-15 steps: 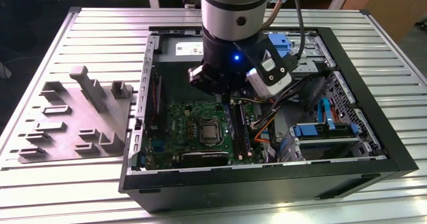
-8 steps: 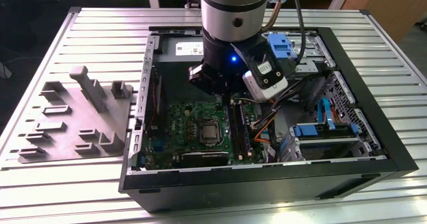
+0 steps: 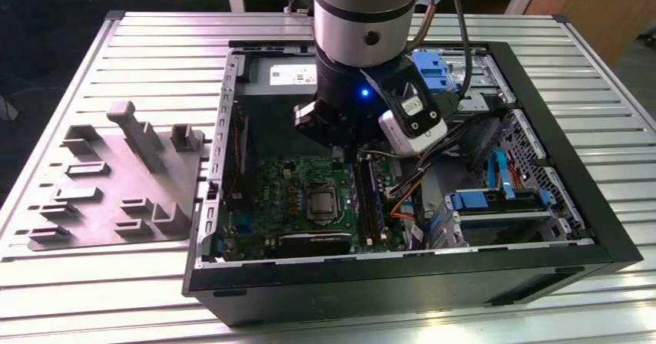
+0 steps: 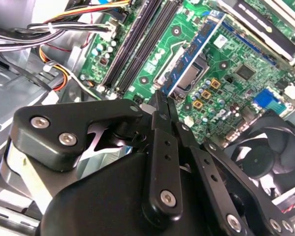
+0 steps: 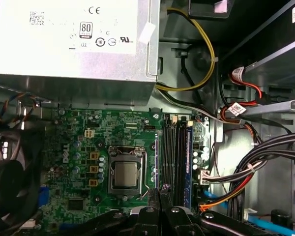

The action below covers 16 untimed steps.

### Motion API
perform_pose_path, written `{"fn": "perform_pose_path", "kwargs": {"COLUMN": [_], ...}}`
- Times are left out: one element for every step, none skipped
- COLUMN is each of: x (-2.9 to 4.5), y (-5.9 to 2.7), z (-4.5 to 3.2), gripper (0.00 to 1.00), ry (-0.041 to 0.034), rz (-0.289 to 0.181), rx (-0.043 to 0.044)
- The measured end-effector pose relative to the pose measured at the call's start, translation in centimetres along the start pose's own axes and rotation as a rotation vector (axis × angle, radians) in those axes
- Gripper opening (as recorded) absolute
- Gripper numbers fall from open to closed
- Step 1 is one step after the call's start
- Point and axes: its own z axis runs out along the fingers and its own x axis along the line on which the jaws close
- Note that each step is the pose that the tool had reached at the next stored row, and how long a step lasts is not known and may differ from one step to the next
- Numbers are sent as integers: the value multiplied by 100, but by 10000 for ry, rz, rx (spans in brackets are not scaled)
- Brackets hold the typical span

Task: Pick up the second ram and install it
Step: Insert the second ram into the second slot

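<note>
1. Blue-green board with black chips: that is the second ram [image 4: 196,48], and you have it in the gripper [image 4: 161,100]. The fingers are drawn in onto the stick, with no more than its thickness between them.
2. Your stick stands on edge over the motherboard [image 5: 78,147], just beside the processor [image 5: 125,175], on the side that faces the memory slots [image 5: 174,157]. In the first wrist view the second ram [image 5: 156,160] reads as a thin pale line between the processor and the slots. Its lower edge is clear of the board.
3. Its long axis runs parallel with the slots and along the processor's near edge. In the second wrist view one half reaches out from the fingertips with its chip face toward the camera. The other half is hidden behind the gripper body.
4. In the exterior view your arm [image 3: 364,37] stands over the board, just past the processor on the power supply [image 5: 69,44] side. The slots lie to the exterior view's right of the processor.
5. A black fan [image 4: 265,157] sits on the side of the processor away from the slots. A cable bundle [image 5: 255,167] lies beyond the slots from the processor.
6. A grey fixture [image 3: 113,183] rests well apart from the processor. It is outside the case [image 3: 410,282], on the table [image 3: 154,37], at the exterior view's left.
</note>
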Motion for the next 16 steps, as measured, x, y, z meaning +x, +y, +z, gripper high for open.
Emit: {"fn": "perform_pose_path", "kwargs": {"x": [-2, -2, -2, -4, -6, -10, -16, -22, -26, -31, -42, -55, -69, -83, -94, -105], "y": [-1, -1, -2, -2, -3, -4, -4, -4, -5, -5, -5, -6, -6, -7, -7, -7], "z": [8, 18, 29, 41, 52, 61, 68, 71, 72, 74, 77, 80, 81, 82, 83, 84], "gripper": [12, 12, 12, 12, 12, 12, 12, 12, 12, 12, 12, 12, 12, 12, 12, 12], "ry": [1, 2, 2, 2, 2, 2, 3, 3, 4, 3, 2, 1, 1, 2, 2, 2], "rz": [-16, -23, -24, -26, -26, -28, -27, -26, -26, -26, -26, -25, -26, -26, -26, -26], "rx": [-1, 0, -2, -3, -2, -2, -1, 0, 2, 1, -2, -4, -3, -3, -2, -2]}}
